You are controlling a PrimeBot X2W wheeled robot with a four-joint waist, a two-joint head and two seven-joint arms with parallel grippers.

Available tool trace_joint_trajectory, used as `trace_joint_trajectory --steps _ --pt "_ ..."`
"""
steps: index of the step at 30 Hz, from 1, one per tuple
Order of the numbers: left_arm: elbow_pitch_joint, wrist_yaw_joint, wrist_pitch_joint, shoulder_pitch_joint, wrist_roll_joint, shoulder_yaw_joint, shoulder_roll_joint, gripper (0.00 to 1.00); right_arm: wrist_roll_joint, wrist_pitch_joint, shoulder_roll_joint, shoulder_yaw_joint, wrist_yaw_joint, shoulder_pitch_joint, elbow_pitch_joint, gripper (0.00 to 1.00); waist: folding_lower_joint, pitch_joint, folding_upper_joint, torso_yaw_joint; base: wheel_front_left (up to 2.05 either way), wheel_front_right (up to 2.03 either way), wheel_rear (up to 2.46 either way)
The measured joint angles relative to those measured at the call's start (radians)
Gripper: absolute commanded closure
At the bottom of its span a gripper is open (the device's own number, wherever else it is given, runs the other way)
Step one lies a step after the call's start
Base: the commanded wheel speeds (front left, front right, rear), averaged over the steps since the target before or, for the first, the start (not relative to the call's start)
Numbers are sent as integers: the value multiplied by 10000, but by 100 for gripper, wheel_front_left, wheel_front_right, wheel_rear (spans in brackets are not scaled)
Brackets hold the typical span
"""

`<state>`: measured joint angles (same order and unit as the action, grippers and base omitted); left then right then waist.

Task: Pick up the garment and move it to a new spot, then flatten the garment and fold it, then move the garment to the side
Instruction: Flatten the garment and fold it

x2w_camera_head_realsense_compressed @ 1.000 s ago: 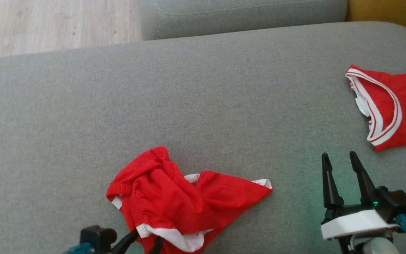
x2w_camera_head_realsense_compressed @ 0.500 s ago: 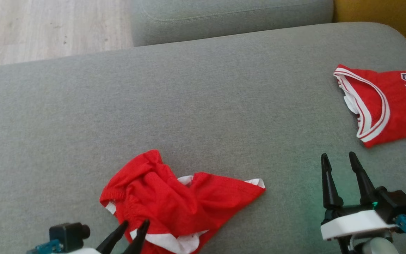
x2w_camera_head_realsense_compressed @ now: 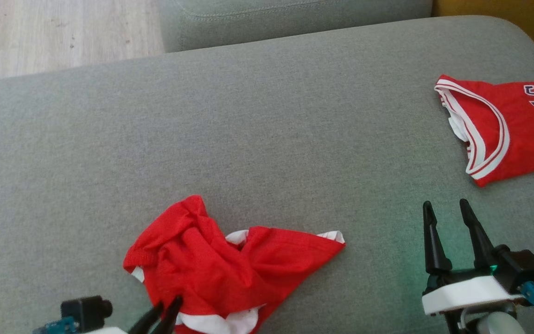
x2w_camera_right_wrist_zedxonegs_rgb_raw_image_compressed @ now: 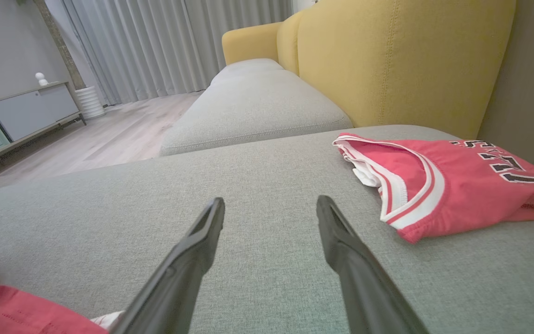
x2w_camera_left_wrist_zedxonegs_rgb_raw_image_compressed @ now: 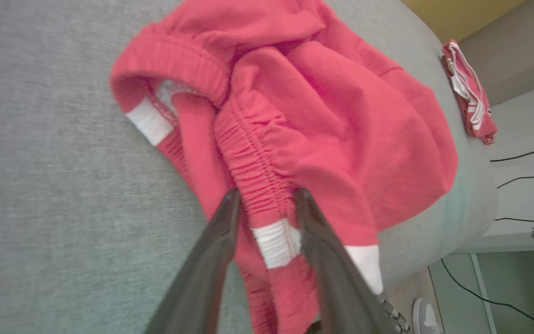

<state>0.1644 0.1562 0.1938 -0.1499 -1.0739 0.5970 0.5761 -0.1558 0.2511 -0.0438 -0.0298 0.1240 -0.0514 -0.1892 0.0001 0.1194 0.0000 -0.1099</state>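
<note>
garment (x2w_camera_head_realsense_compressed: 230,269) under task: one pair of red shorts with white trim, lying crumpled on the near part of the large grey cushion (x2w_camera_head_realsense_compressed: 248,139), towards the robot's left, with one corner pointing to the right. items counted, largest first. seating: two grey cushions, the large one carrying all the clothing and a second cushion (x2w_camera_head_realsense_compressed: 295,18) butting against its far edge; one yellow backrest (x2w_camera_right_wrist_zedxonegs_rgb_raw_image_compressed: 401,60) stands behind them. one strip of pale wood floor (x2w_camera_head_realsense_compressed: 40,37) shows beyond the far left. one set of grey curtains (x2w_camera_right_wrist_zedxonegs_rgb_raw_image_compressed: 169,46) and one low cabinet (x2w_camera_right_wrist_zedxonegs_rgb_raw_image_compressed: 26,111) stand across the room. clothing: two red pieces in all. the second is one jersey (x2w_camera_head_realsense_compressed: 508,130) with white-and-red banded edging and dark block lettering, lying flat at the far right of the same cushion, well apart from the shorts. grippers: two. left gripper (x2w_camera_head_realsense_compressed: 169,302) is at the near edge of the shorts; in the left wrist view its two dark fingers (x2w_camera_left_wrist_zedxonegs_rgb_raw_image_compressed: 211,250) stand parted, one either side of the gathered elastic waistband, with one white patch of trim between them. the cloth there lies on the cushion, neither lifted nor visibly pinched. three white trim patches are counted in that view. right gripper (x2w_camera_head_realsense_compressed: 446,204) sits over bare cushion at the lower right, between the two pieces of clothing and nearer the jersey. its two fingers (x2w_camera_right_wrist_zedxonegs_rgb_raw_image_compressed: 188,264) are spread wide, with nothing between them and no contact with either piece.
</note>
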Motion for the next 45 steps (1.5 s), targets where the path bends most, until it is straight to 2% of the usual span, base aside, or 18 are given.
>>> trace_joint_trajectory --steps 2,3,6,11,19,20,25,32,36,40,42,45 --pt "4 -161 0 19 -2 69 -84 82 0 0 0 10 0 0 2 0 0 19 0 -21 0 0 0" --pt "10 -167 -2 31 0 104 -127 100 0 0 0 13 0 0 2 0 0 26 0 -28 0 0 0" --pt "117 -339 50 92 0 174 -165 100 -2 0 0 21 0 1 0 0 0 27 0 -45 0 0 0" --pt "556 -343 94 765 207 184 -226 100 -13 0 0 15 0 31 -2 0 0 29 0 -102 0 0 0" --pt "936 -313 1043 3585 428 -17 -552 100 -13 0 0 -136 0 314 -19 0 0 -57 0 -396 0 0 0" --pt "667 -224 1455 4641 426 -136 -690 100 -19 0 -2 -224 0 449 -15 0 0 -67 0 -580 0 0 0" --pt "-813 31 1992 6853 430 -545 -1060 100 -217 0 -2 -433 0 669 -12 0 0 -7 0 -1212 0 0 0" --pt "-2606 -123 1883 9065 853 -872 -1287 100 -433 0 -2 -593 0 684 -33 0 0 164 0 -2193 0 0 0" --pt "-3024 -431 1452 9656 1043 -930 -1532 100 -456 0 -4 -579 0 682 -35 0 0 241 0 -2540 0 0 0" --pt "-3041 -602 825 9834 1078 -1127 -1799 100 -449 0 -4 -479 0 669 -25 0 0 276 0 -2464 0 0 0" --pt "-2805 -610 625 9828 1137 -1141 -1799 100 -416 0 -4 -414 0 659 -23 0 0 276 0 -2335 0 0 0" --pt "-1651 -865 727 9274 842 -1057 -1795 100 -359 0 -4 -341 0 639 -15 0 -1 248 0 -2002 0 0 0"
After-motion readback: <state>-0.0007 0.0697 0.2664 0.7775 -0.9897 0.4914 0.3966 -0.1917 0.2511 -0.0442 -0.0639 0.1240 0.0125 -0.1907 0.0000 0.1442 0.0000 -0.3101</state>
